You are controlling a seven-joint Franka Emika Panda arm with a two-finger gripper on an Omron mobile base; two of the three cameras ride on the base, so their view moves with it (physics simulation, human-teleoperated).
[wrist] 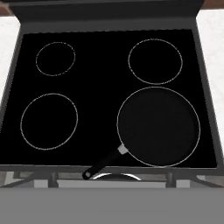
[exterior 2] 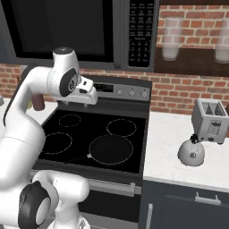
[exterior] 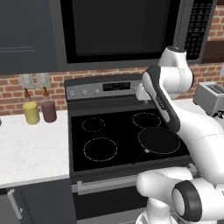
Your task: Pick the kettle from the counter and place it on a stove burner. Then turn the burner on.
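- Silver-white kettle (exterior 2: 192,152) sits on the pale counter (exterior 2: 165,147) to the right of the stove (exterior 2: 96,134), just in front of the toaster (exterior 2: 208,120) and near the counter's front half.
- It stands upright, with its thin dark handle arching over the top and a round mark facing the camera.
- The gripper (exterior 2: 87,95) hangs high over the front of the stove, away from the grey panel with the knobs, well apart from the kettle.
- From the gripper, the kettle lies off to the robot's right and a little further back, so the coming move is a long swing rightward and down.
- The fingers themselves are hard to make out from the base cameras; the jaws appear spread wide, and nothing is held between them.
- Looking down from the hand, the glass top shows four rings, and a black frying pan (wrist: 158,126) covers the large front right one, its handle pointing toward the front edge.
- Three rings are bare; the back right one is nearest the kettle.
- Two bottles, yellow (exterior: 31,112) and maroon (exterior: 48,110), stand on the left counter by the brick wall, out of the way.
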